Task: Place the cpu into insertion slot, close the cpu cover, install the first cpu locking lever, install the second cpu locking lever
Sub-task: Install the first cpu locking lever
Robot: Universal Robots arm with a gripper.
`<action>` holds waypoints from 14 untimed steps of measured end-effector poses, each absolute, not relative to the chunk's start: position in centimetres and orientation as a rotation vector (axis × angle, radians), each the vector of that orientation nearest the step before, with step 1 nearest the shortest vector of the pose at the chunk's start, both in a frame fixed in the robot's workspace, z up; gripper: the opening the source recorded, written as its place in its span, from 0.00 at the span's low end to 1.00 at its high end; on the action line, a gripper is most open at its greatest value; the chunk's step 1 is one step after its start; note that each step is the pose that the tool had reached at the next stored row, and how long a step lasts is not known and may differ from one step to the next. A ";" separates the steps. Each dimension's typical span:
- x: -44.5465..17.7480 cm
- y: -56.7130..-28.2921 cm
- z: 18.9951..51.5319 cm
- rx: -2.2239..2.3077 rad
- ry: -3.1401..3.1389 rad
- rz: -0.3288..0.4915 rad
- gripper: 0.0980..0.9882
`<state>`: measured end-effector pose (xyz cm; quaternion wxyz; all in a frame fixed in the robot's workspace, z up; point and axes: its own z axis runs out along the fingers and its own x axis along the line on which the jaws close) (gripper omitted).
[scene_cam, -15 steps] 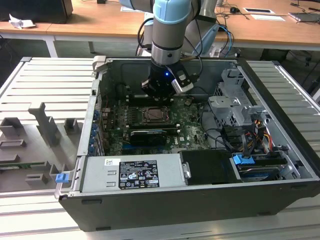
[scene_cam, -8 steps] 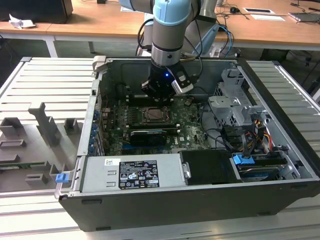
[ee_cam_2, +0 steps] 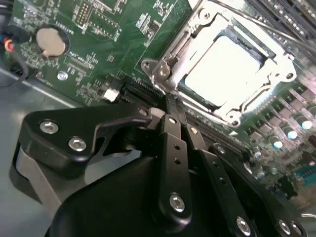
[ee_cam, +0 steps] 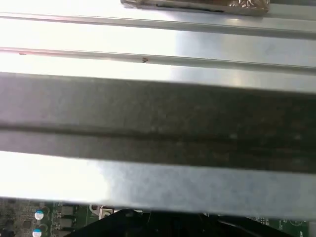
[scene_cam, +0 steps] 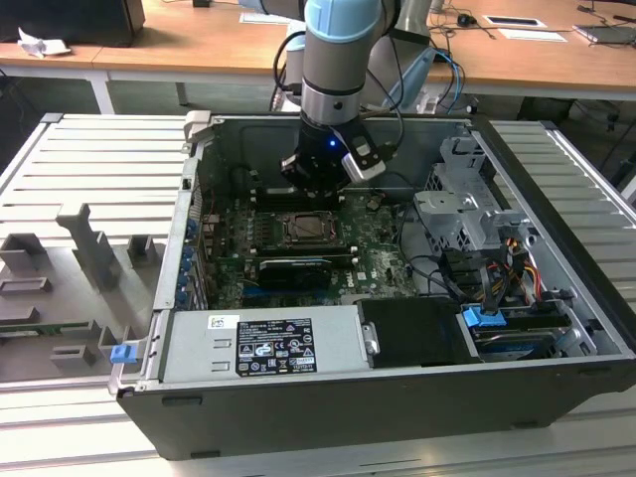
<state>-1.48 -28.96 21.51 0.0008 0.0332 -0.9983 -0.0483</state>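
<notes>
My end effector [ee_cam_2: 170, 109] clenched, empty, fingers together just beside insertion slot [ee_cam_2: 232, 74]; cpu cover [ee_cam_2: 197, 42] down over cpu [ee_cam_2: 224, 71].

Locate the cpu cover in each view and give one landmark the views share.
Exterior view: the cpu cover lies mid-board, just below the gripper.
Second wrist view: it frames the bright cpu, just beyond the shut fingertips.
First wrist view: not in it.
Shared landmark: the green circuit board.
</notes>
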 end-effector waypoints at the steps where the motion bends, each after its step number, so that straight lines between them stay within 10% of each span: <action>1: -1.5 -29.0 21.9 0.104 -3.135 -0.152 0.01; 14: -1.5 -29.7 22.0 0.104 -3.135 -0.152 0.01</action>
